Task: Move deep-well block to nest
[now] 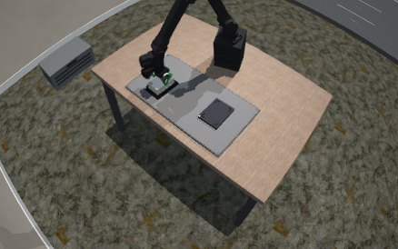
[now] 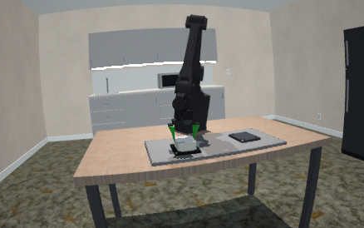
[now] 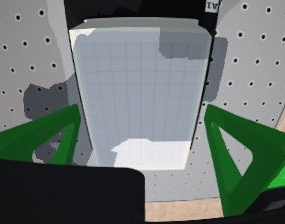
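The white deep-well block [image 3: 141, 96] [image 1: 159, 89] stands on the black nest N1, on the grey perforated mat. It also shows in the top view [image 1: 159, 84] and the exterior view [image 2: 185, 144]. My gripper [image 3: 142, 111] is open, with its green fingers one on each side of the block's long sides, just above it and not touching. It shows over the block in the top view [image 1: 160, 77] and the exterior view [image 2: 183, 132]. The A1 mark [image 3: 211, 6] on the nest is at the far right corner in the wrist view. The black nest N2 [image 1: 215, 113] is empty; it also shows in the exterior view [image 2: 243, 136].
The arm's black base [image 1: 229, 47] stands at the table's back behind the mat [image 1: 192, 101]. A grey box [image 1: 66, 61] sits on the floor off the table's left side. The table edge lies close to N1.
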Controlling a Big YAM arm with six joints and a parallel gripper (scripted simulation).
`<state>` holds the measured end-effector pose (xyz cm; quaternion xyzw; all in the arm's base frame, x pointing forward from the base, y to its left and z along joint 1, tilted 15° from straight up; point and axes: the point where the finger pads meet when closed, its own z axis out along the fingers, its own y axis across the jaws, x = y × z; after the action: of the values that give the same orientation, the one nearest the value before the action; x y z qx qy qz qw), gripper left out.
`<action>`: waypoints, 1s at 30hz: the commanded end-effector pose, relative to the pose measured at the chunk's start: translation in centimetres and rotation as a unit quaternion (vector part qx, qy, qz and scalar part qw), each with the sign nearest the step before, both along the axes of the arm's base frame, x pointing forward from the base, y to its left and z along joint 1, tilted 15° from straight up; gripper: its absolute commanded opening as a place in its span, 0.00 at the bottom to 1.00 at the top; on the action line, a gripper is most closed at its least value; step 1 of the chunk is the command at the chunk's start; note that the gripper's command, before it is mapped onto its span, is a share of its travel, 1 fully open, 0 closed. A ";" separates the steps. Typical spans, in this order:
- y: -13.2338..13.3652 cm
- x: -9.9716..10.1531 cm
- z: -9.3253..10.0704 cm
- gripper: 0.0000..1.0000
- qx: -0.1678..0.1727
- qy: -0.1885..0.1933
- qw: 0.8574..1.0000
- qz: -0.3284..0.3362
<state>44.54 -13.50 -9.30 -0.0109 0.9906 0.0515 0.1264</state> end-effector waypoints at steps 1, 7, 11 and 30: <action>0.0 1.7 -0.5 1.00 -0.004 -0.010 1.000 0.000; 0.2 1.7 -1.6 1.00 -0.003 -0.007 1.000 0.000; 0.3 2.0 -2.2 1.00 -0.004 -0.009 1.000 0.000; 0.6 1.1 -3.8 1.00 0.001 0.005 1.000 -0.001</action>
<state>45.39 -13.14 -12.52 -0.0114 0.9906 0.0518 0.1259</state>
